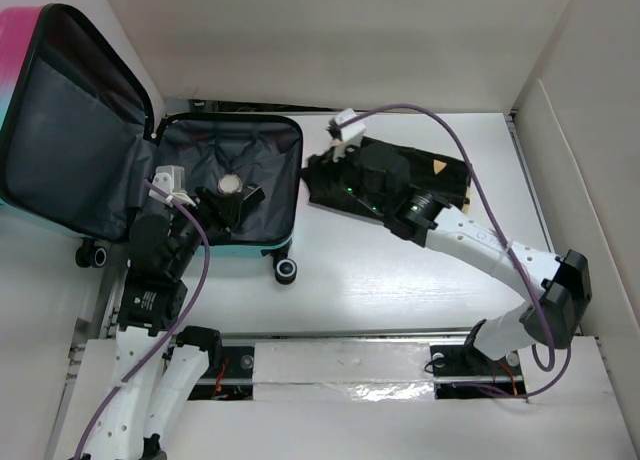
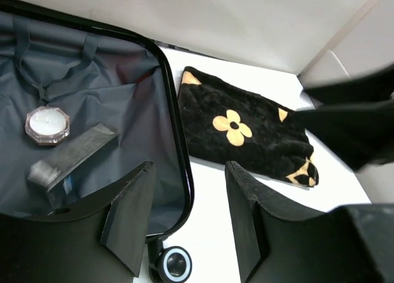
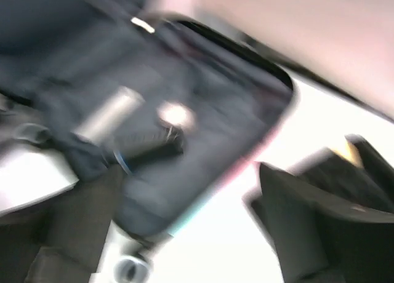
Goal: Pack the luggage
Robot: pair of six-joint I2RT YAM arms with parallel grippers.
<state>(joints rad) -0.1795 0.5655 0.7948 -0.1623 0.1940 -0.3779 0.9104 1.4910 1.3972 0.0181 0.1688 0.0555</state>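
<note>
The luggage (image 1: 262, 145) lies open at the left of the table, its pink-to-teal lid (image 1: 18, 60) standing up and its grey lining (image 2: 117, 92) showing. On the lining rest a small faceted candle (image 2: 47, 124) and a grey block (image 2: 71, 157). My left gripper (image 1: 235, 205) hovers over the luggage base, open, with nothing between its fingers (image 2: 132, 215). My right gripper (image 1: 320, 175) is over the left end of the flat black pouch (image 2: 246, 132), open and empty. The right wrist view is blurred; it shows the luggage (image 3: 203, 111) beyond the spread fingers (image 3: 308, 215).
The black pouch (image 1: 440, 175) with its tan flower lies on the white table (image 1: 380, 280) right of the luggage. Luggage wheels (image 1: 286, 269) stick out toward the near edge. White walls (image 1: 590, 160) close in the back and right side.
</note>
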